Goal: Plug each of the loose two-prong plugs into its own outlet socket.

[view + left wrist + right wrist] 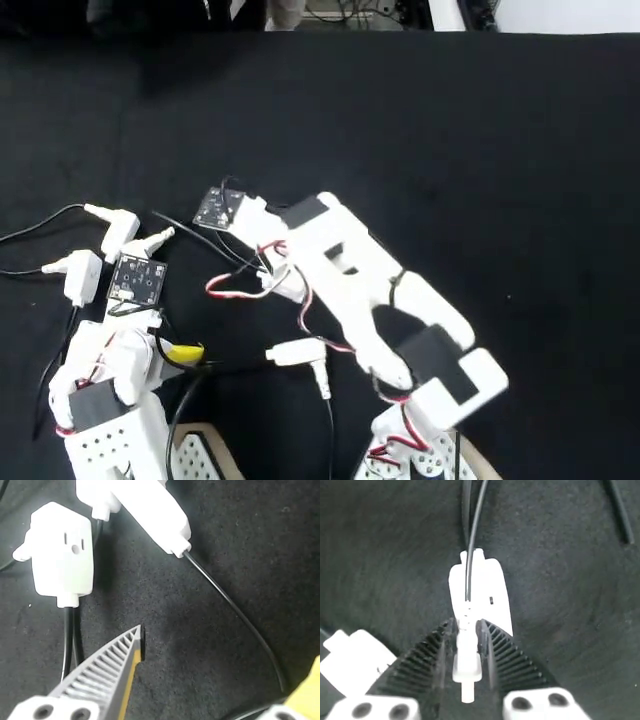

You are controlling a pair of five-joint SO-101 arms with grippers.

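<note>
Plug is pinched by its cable end in the right gripper, fingers clenched so its body can be aimed, low over the table; the left gripper hangs spread open beside a socket, likely to brace it.

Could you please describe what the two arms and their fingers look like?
The left arm and right arm are white blocky plastic with black patches and looped red and white wires. The right arm's fingers are dark, ribbed wedges on white mounts with screw holes; the left arm's finger is grey, ribbed, yellow-edged.
</note>
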